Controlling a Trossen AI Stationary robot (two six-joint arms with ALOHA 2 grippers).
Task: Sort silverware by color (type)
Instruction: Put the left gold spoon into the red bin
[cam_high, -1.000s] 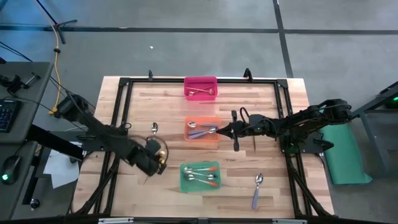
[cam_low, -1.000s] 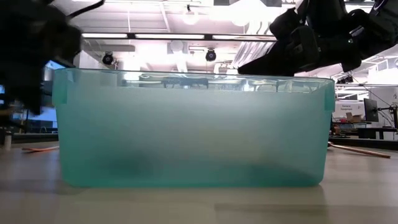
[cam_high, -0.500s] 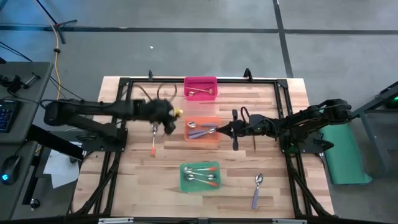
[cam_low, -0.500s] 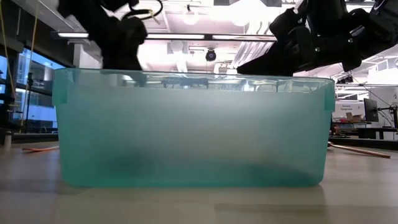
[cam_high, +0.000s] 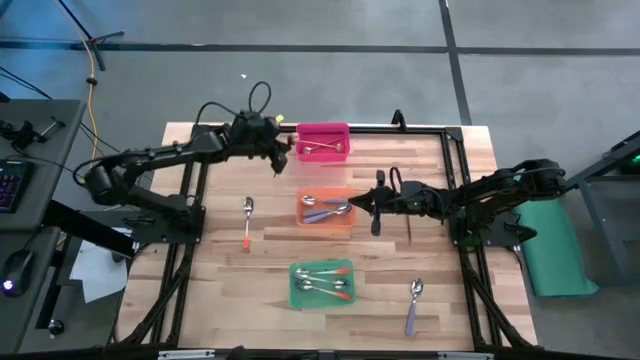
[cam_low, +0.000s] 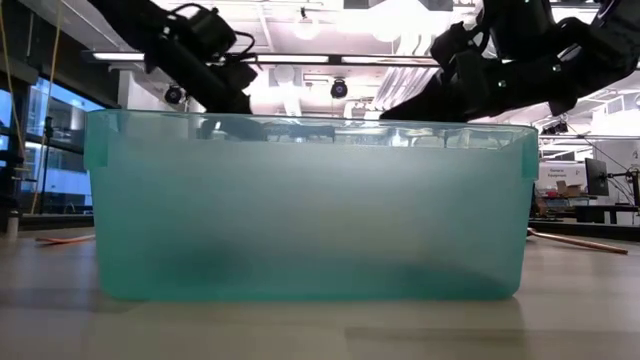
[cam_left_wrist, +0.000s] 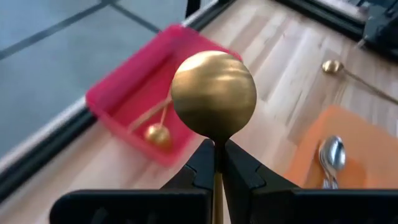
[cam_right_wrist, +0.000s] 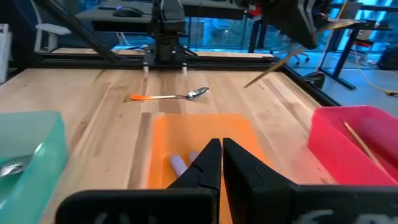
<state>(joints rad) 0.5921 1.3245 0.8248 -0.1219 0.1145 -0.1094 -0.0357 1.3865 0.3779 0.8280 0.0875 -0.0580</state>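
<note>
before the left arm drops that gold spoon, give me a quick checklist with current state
1. Left pincer shut on the gold spoon: ok.
2. Pincer above the pink bin: not ok, it sits beside the bin's left edge in the high view.
3. Pink bin holds gold spoons only: ok.
4. Right pincer clear of the pink bin, beside the orange bin: ok.
5. Spoon height over the bin: ok, higher than the rim.

In the low view the green bin fills the centre of the frame and hides the counter behind it; its frosted wall shows only dim smudges of the spoons inside. In the left wrist view the gold spoon loses its handle between the jaws at the bottom centre. From above, the spoons in the orange bin overlap too tightly to count.
</note>
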